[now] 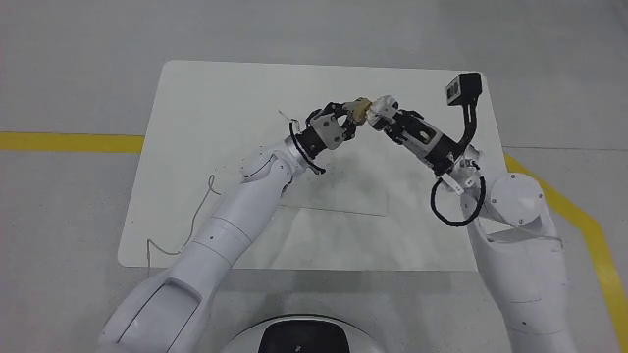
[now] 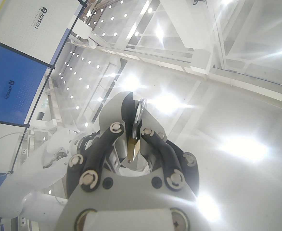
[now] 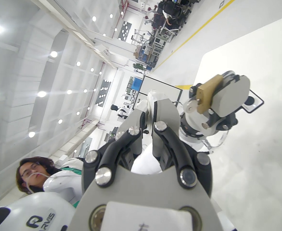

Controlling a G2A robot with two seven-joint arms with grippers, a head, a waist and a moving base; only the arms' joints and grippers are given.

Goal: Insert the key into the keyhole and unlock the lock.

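Two white robot arms are facing each other tip to tip over a white bench (image 1: 196, 167), both claws raised off its surface. The left claw (image 2: 135, 108) is pinching a small brass lock (image 2: 133, 148). Its black-padded fingers (image 2: 127, 111) are clamping the silver shackle (image 2: 139, 112). The brass body is sticking out at the fingertips, toward the right claw.

The right claw (image 3: 156, 102) is hanging just beside the lock, directly opposite the left claw. Its fingers are lying pressed together, with nothing showing between them.

In the right wrist view, a silver key (image 3: 191, 105) is sticking out of the end of the lock's brass body, on the side turned toward the left claw's wrist. The key's head is lying just beside the right claw's tips. Whether the two are touching cannot be told.
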